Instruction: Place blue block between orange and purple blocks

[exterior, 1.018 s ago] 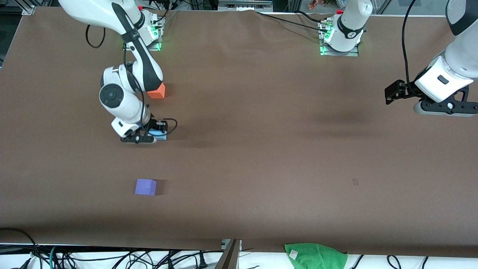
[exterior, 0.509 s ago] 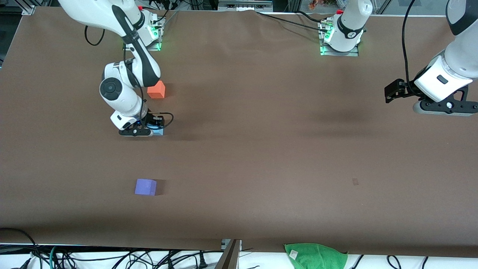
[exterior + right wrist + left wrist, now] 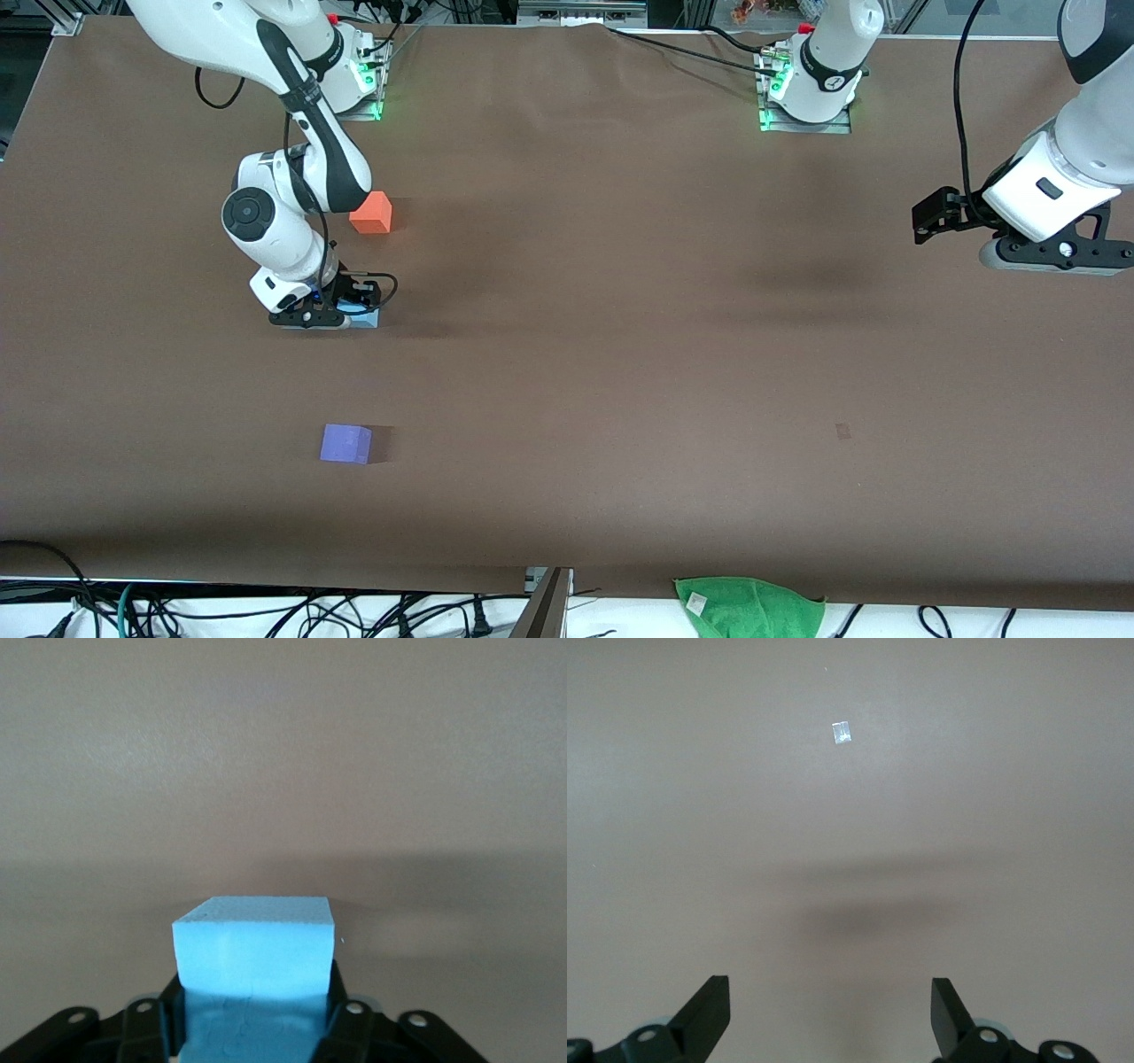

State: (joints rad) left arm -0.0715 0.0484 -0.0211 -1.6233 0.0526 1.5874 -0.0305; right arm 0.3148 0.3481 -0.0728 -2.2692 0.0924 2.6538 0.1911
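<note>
My right gripper (image 3: 341,317) is shut on the blue block (image 3: 367,318), a light sky-blue cube that fills the space between the jaws in the right wrist view (image 3: 254,948). It holds the cube low over the table between the other two cubes. The orange block (image 3: 372,213) sits on the table toward the robots' bases. The purple block (image 3: 345,443) sits nearer to the front camera. My left gripper (image 3: 831,1014) is open and empty, and its arm waits raised at the left arm's end of the table (image 3: 1054,257).
A brown cloth covers the table (image 3: 620,354). A green rag (image 3: 749,604) lies at the table's front edge. A small pale scrap (image 3: 842,732) lies on the cloth below the left gripper.
My right gripper, with the blue block in it, has shifted a little toward the right arm's end of the table. The left arm has not moved.
</note>
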